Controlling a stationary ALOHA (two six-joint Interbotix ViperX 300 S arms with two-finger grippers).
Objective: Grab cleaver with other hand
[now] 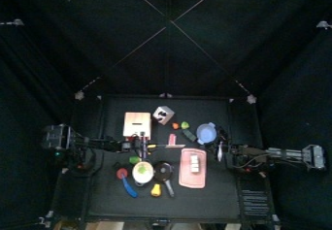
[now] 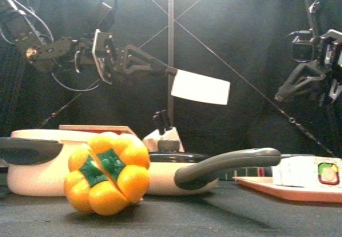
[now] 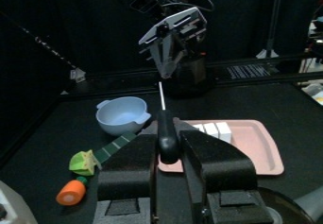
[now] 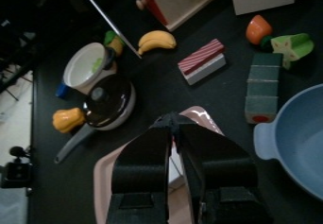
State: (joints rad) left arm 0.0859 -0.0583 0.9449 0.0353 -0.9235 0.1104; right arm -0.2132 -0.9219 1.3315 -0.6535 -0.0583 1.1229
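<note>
Black left gripper (image 3: pixel 167 162) clamps cleaver (image 2: pixel 201 86) handle.

Both arms are black, made of jointed segments with loose black cables looping beside them. The left gripper (image 3: pixel 169 162) has two broad matte black jaws. The right gripper (image 4: pixel 178 138) has black jaws with glossy edges.

A small black surface (image 1: pixel 111 190) sits inside a pen of black curtains (image 1: pixel 52 49). Thin pale cables (image 1: pixel 169 1) cross behind the surface, against the back curtain. The curtains hang dark at the back, left and right, with dim light falling on the surface.
</note>
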